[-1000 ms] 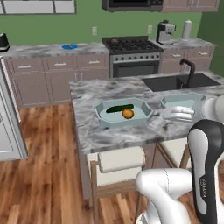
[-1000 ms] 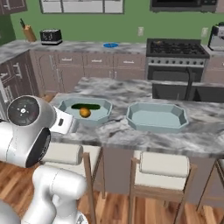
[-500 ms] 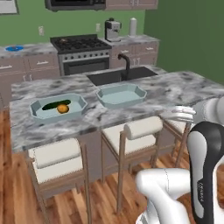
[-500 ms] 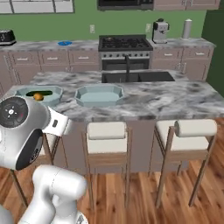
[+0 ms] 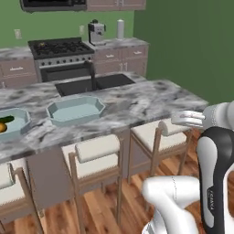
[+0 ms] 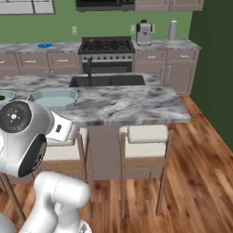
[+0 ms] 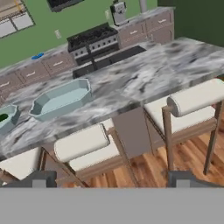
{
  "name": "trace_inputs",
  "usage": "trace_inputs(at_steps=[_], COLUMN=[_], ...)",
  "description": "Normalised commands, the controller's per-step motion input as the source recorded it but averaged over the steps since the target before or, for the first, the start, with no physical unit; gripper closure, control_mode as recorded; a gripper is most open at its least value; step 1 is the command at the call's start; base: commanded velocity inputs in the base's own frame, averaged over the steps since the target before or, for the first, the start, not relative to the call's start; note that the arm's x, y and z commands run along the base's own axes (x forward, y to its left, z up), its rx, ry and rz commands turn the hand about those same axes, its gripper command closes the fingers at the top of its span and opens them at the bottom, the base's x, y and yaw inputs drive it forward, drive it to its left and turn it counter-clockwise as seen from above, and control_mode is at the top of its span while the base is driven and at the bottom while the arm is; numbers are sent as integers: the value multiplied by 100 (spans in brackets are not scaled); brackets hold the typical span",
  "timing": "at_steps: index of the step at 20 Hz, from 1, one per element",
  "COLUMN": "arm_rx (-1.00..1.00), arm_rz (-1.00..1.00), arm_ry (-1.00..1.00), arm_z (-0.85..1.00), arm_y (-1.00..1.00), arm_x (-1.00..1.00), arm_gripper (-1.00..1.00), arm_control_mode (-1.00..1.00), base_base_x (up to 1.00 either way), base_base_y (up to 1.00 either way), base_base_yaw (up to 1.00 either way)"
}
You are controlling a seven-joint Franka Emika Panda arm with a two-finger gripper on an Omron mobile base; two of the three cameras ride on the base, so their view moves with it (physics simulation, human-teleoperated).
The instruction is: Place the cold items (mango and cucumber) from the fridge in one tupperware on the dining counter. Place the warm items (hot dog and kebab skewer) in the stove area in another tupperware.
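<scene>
On the dining counter [image 5: 151,98] stand two tupperwares. The empty one [image 5: 75,109] [image 7: 61,100] [image 6: 54,98] is nearer the sink. The other [image 5: 11,125] [image 7: 6,119], at the picture's left edge, holds the mango [image 5: 2,128] and the cucumber [image 5: 6,119]. My gripper [image 5: 179,119] [image 7: 109,181] hangs open and empty over the stools, in front of the counter. The stove area [image 5: 59,48] [image 6: 107,45] is at the back wall. Hot dog, kebab skewer and fridge are out of view.
A black sink [image 5: 93,83] with a tap is set into the counter's far side. Cushioned stools [image 5: 98,153] [image 7: 192,98] line the near side. A coffee machine [image 6: 143,32] stands right of the stove, a blue plate [image 6: 44,45] left of it. Bare wooden floor lies to the right.
The whole picture has slid left: the base has driven right along the counter. The filled tupperware is now at the left edge. The gripper has stayed open and empty.
</scene>
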Motion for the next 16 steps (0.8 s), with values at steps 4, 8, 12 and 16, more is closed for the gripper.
trace_inputs(at_steps=[4, 8, 12, 16], arm_rx=[0, 0, 0, 0], arm_rz=[0, 0, 0, 0], arm_ry=[0, 0, 0, 0], arm_z=[0, 0, 0, 0], arm_y=[0, 0, 0, 0], arm_x=[0, 0, 0, 0], arm_gripper=[-100, -100, -100, -100], arm_control_mode=[100, 100, 100, 100], base_base_x=[13, 12, 16, 31], base_base_y=[-100, -100, -100, -100], base_base_yaw=[0, 0, 0, 0])
